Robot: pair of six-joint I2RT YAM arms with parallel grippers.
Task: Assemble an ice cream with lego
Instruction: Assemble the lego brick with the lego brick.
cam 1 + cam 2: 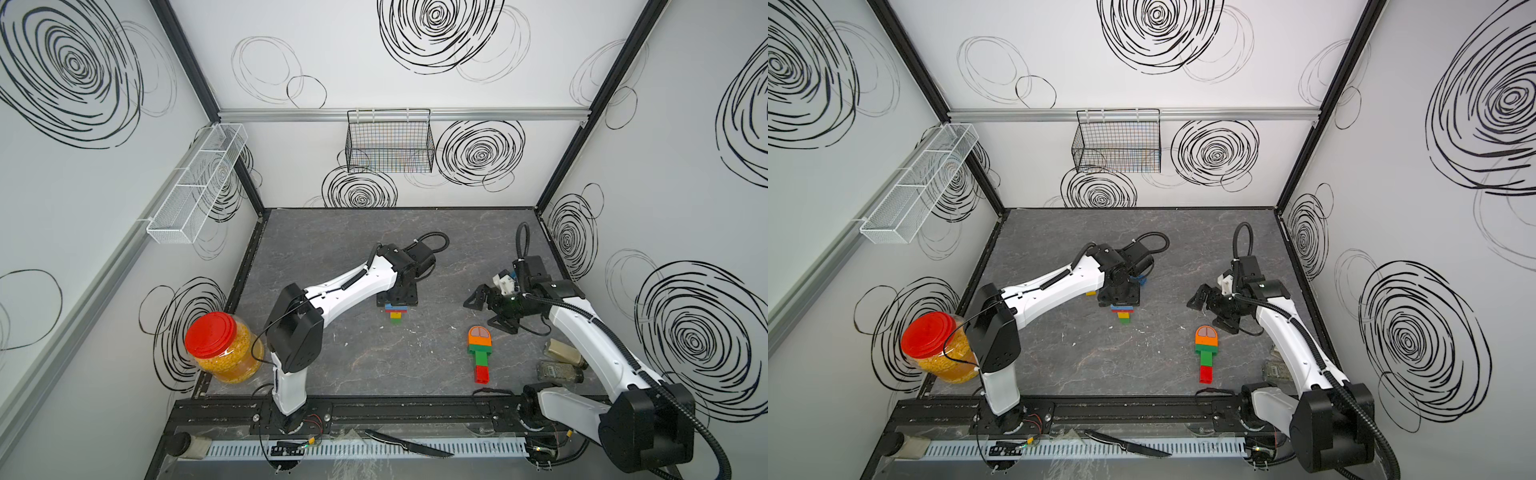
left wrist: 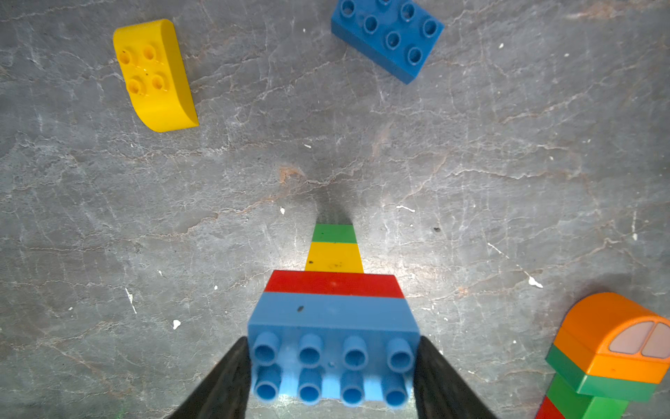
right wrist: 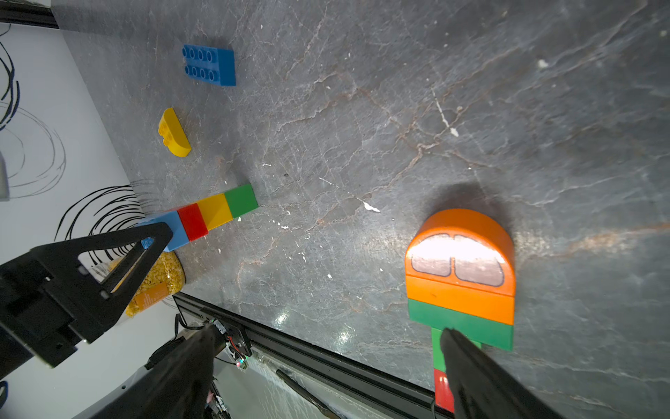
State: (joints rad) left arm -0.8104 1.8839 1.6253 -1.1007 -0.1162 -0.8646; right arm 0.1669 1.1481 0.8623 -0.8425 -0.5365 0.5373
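left claw (image 2: 333, 341): half closed, clamped on the blue end of the brick stack (image 2: 333, 283)
right claw (image 3: 304, 280): wide open, empty, over the desk (image 3: 362, 109)

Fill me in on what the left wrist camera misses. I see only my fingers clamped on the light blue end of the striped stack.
Observer: The right gripper hangs open and holds nothing, just beyond the orange-domed ice cream.
Operator: Name any clutter near that arm.
Observer: Two small jars lie on their sides beside the right arm, at the right edge of the table.
Operator: Report the left side.
Observer: A red-lidded jar with yellow contents stands at the near left corner by the left arm's base, well clear of your striped stack.
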